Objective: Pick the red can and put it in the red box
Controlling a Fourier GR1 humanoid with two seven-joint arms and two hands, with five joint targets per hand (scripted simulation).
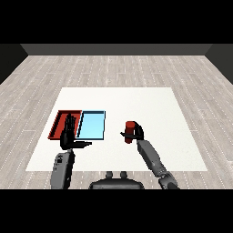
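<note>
Head view, item by item. Right hand (135, 134): fingers curled round the red can (130, 127), upright, right of the blue tray (91, 125), at or just above the table (136, 100). Left hand (68, 132): fingers straight, over the red tray (59, 120). Step judged: can grasped, carry pending; next move crosses leftward past blue tray.

- A bare test room, not a home: a flat white square table (136, 98) stands alone on a pale grey wood-plank floor (113, 68).
- Plain dark grey walls (116, 49) enclose the space.
</note>
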